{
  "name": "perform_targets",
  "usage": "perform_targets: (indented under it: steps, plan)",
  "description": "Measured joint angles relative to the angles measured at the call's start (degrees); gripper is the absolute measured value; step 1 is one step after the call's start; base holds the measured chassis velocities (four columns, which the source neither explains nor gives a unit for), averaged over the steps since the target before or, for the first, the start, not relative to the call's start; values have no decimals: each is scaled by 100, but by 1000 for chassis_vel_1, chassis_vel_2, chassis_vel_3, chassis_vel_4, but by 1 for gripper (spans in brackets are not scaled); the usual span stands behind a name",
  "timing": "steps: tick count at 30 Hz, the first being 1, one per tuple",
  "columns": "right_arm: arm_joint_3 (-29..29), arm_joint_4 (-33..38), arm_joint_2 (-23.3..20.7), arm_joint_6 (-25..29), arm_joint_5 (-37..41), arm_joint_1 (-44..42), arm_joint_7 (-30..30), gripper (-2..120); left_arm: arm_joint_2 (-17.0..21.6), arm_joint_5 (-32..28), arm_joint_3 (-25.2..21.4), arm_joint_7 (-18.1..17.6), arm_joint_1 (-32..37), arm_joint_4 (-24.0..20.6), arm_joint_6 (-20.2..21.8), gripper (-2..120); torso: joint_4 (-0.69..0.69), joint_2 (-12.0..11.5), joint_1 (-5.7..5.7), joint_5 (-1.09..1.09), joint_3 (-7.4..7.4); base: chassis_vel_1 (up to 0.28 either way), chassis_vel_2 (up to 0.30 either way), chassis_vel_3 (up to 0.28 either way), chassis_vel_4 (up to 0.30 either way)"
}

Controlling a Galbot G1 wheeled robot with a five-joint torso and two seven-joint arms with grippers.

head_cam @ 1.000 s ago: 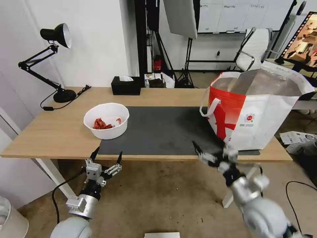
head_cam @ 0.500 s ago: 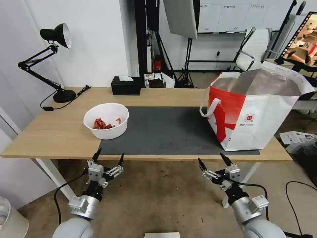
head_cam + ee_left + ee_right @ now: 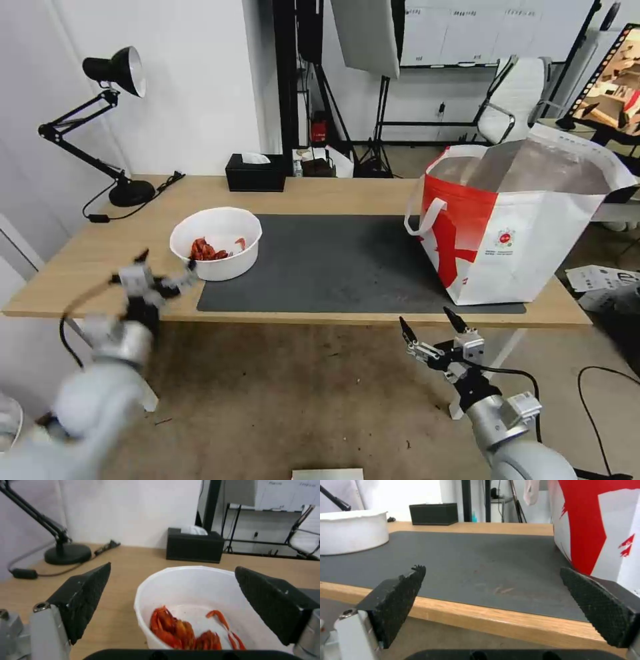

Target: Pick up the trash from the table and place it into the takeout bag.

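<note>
Left tool (image 3: 155, 268), ridged black pads wide apart, empty, before round white bowl (image 3: 216, 243).

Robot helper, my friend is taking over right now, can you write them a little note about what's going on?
Left pincer: open, up at the table's front edge, close to the white bowl of red shells, not touching it.
Right pincer: open, empty, just outside the table edge in front of the takeout bag.
Bowl sits half on the dark mat; bag stands open at the right end.
Done: nothing bagged that shows from outside.
Left: grip the bowl and put it in the bag.
</note>
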Motion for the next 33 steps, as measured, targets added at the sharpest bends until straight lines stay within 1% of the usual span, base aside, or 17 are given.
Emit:
perform_targets:
  steps: [1,3,4,5,8,9,11,12,16,20,23,24,27,28,31,32,33]
  plan:
    - [0,0,0,0,0,0,0,100,0,0,0,0,0,0,0,100,0,0,0,0,0,0,0,0,0]
    - [-1,0,-1,-2,2,3,2,100,222,-939,370,-7,-769,490,560,100,1,0,0,-3,1,0,0,0,0]
    - [-1,0,-1,-2,3,3,2,100,294,-1264,544,-8,-1071,701,841,100,1,0,0,-1,0,0,0,0,0]
    - [-1,0,-1,-2,3,3,2,100,294,-1264,544,-8,-1071,701,841,100,1,0,0,-1,0,0,0,0,0]
    - [-4,0,-3,-3,4,5,2,100,408,-1783,1078,-13,-1879,1394,1684,100,2,0,0,-4,0,0,0,0,0]
    - [-4,0,-3,-3,4,5,2,100,408,-1783,1078,-13,-1879,1394,1684,100,2,0,0,-4,0,0,0,0,0]
    - [-5,0,-3,-4,5,7,3,100,393,-1875,1291,-12,-2159,1687,2012,100,2,0,0,-1,0,0,0,0,0]
    - [-5,0,-3,-4,5,7,3,100,393,-1875,1291,-12,-2159,1687,2012,100,2,0,0,-1,0,0,0,0,0]
    - [-6,-1,-4,-6,7,8,4,100,194,-2032,1549,-36,-2538,2141,2371,100,2,0,0,-3,0,0,0,0,0]
    - [-6,0,-4,-6,8,9,4,100,108,-2292,1572,-221,-2633,2235,2470,100,2,0,-1,-1,0,0,0,0,0]
    - [-6,0,-4,-6,8,10,4,100,77,-2475,1581,-367,-2681,2269,2527,88,2,0,-1,-1,0,0,0,0,0]
    - [-6,0,-4,-6,8,10,4,100,77,-2475,1581,-367,-2681,2269,2527,88,2,0,-1,-1,0,0,0,0,0]
    - [-6,0,-4,-6,8,10,4,100,77,-2579,1583,-416,-2683,2270,2525,73,2,0,-1,-1,-1,0,0,0,0]
    - [-6,0,-4,-6,8,10,4,100,77,-2579,1583,-416,-2683,2270,2525,73,2,0,-1,-1,-1,0,0,0,0]
    - [-6,0,-5,-6,8,11,5,100,76,-2644,1584,-443,-2676,2243,2498,58,2,0,-1,-1,-1,0,0,0,0]
    - [-6,0,-5,-6,8,11,5,100,76,-2644,1584,-443,-2676,2243,2498,58,2,0,-1,-1,-1,0,0,0,0]
    - [-6,0,-4,-6,9,11,5,100,71,-2659,1589,-450,-2672,2227,2489,54,2,0,-1,-1,-1,0,0,0,0]
